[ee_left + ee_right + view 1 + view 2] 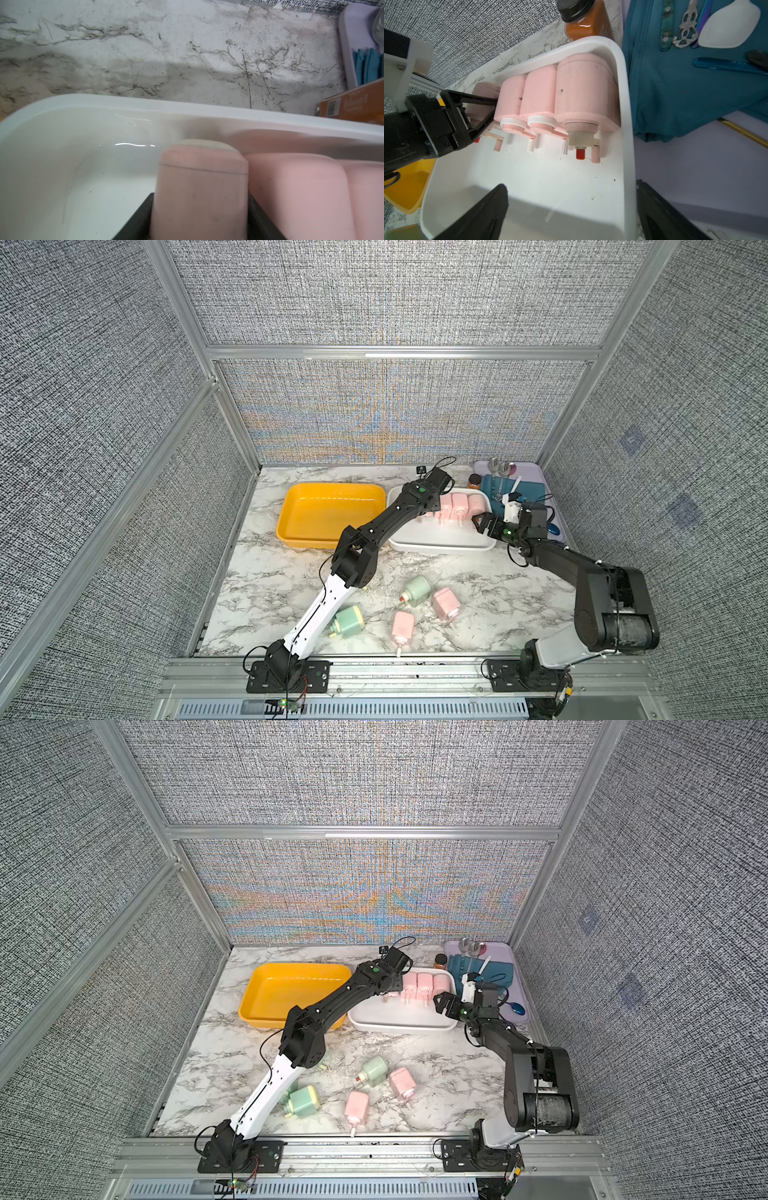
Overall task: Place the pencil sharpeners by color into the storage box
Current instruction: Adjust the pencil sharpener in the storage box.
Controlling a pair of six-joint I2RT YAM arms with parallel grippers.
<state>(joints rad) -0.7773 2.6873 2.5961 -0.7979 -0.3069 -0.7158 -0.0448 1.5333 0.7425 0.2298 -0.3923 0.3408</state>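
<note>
While grouping by colour, clamping a pink sharpener (199,193) in left jaws, setting it against three more (537,93) in the centre-right white box (440,547); holding right jaws spread, empty.

I see four pink sharpeners (538,91) lying side by side along the far wall of the white box (440,549), cream necks toward the counter's front edge. The held pink sharpener (201,187), nearest the left edge, is clamped in the left claw (199,224). Near the front edge, two green sharpeners (417,590) and two loose pink sharpeners (403,627) lie on their sides.
</note>
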